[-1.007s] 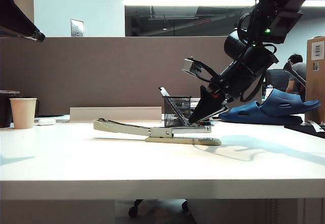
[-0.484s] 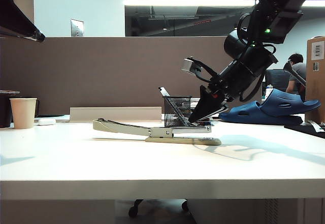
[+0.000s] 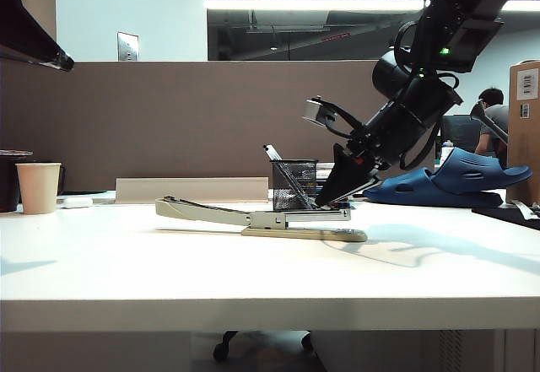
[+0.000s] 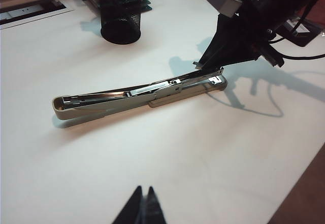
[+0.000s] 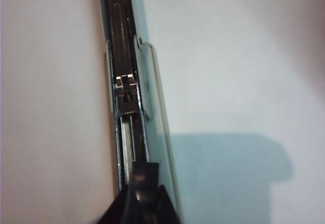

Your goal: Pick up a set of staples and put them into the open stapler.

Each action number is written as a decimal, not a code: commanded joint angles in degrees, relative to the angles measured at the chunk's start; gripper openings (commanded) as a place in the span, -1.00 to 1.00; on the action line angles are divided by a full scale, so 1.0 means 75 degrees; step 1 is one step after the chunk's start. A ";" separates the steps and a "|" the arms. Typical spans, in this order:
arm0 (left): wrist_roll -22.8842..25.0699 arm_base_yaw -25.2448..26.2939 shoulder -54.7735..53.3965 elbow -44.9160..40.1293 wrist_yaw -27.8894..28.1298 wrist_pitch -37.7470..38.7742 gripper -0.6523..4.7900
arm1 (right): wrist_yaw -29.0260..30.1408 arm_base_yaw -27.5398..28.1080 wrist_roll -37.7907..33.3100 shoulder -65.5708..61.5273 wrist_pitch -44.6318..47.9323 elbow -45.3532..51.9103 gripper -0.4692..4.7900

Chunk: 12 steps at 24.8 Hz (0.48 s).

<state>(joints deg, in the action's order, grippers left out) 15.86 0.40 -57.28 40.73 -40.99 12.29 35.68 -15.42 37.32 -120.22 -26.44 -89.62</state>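
**Right pincer at the stapler's magazine; left pincer idle above the counter**

1. Left pincer (image 4: 142, 206). It hangs above bare counter (image 3: 126, 262) on the near side of the stapler, well apart from it. Its two dark fingertips meet: the pincer is closed and carries nothing.

2. Stapler (image 3: 261, 218). It lies opened out flat near the middle of the white counter. The long slim arm extends toward the left of the exterior view; the flat base and silver magazine (image 5: 127, 127) lie toward the right. The magazine channel faces upward and is uncovered.

3. Right pincer (image 3: 325, 199). It slants down from the upper right of the exterior view, with its tips at the base end of the stapler, directly over the magazine. In the right wrist view the dark fingertips (image 5: 139, 191) stand almost together above the channel. They grip the set of staples: a short dark staple bar can be made out between the tips in that view.

4. Containers. A black mesh pen holder (image 3: 294, 185) stands just behind the stapler, with a pen leaning inside it. A paper cup (image 3: 39, 187) stands at the far left of the counter; its contents are hidden.

5. Room. A brown partition (image 3: 169, 119) runs behind the counter. Blue clogs (image 3: 456, 178) lie at the far right.
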 commanded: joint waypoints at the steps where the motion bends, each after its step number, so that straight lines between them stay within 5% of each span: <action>1: 0.0035 -0.0003 0.0015 0.0029 -0.0052 -0.0032 -0.77 | 0.0070 -0.0009 0.0020 0.0038 -0.0070 -0.0032 -0.67; 12: 0.0035 0.0000 0.0015 0.0026 -0.0050 -0.0029 -0.77 | 0.0154 -0.0009 -0.0020 0.0047 -0.0504 -0.0624 -0.67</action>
<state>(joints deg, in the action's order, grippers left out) 15.86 0.40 -57.28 40.73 -40.99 12.29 35.88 -15.44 37.34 -120.16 -29.47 -94.08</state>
